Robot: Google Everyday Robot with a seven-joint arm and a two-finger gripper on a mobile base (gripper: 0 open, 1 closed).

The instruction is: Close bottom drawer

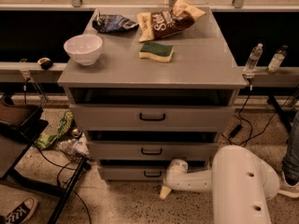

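- One white robot gripper point(169, 183) hung low over the speckled floor point(121, 204), just beside the narrow grey bottom drawer point(126, 173); it was open, but whether it was touching the front could not be told.
- That drawer stood slightly out beneath the wider middle drawer point(117, 150).

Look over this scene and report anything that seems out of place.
Crumpled wrappers lie on the floor left of the cabinet, like dropped litter. The end effector sits low in front of the bottom drawer.

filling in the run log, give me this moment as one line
task: close bottom drawer | claw: low, at the drawer front, right of its handle | contact: cannot tell
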